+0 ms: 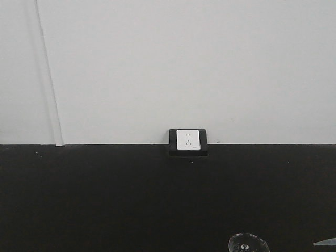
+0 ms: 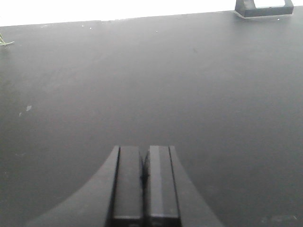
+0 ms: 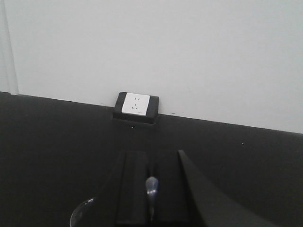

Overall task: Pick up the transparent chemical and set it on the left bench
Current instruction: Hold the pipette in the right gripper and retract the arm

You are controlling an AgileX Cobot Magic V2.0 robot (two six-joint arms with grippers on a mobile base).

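The transparent chemical (image 3: 151,186) is a small clear glass vessel. A bit of its rim shows pinched between the dark fingers of my right gripper (image 3: 150,160), which is shut on it. Its round body (image 3: 81,213) curves out at the lower left of that view. In the front view the vessel (image 1: 248,244) peeks up at the bottom edge, above the black counter. My left gripper (image 2: 145,152) is shut with nothing in it, hovering over bare black countertop (image 2: 142,85). The left bench is out of view.
A black counter (image 1: 105,199) runs along a white wall. A white wall socket (image 1: 188,140) in a black housing sits at its back edge, also seen as the socket (image 3: 136,104). A pale pointed tip (image 1: 325,242) shows at the bottom right.
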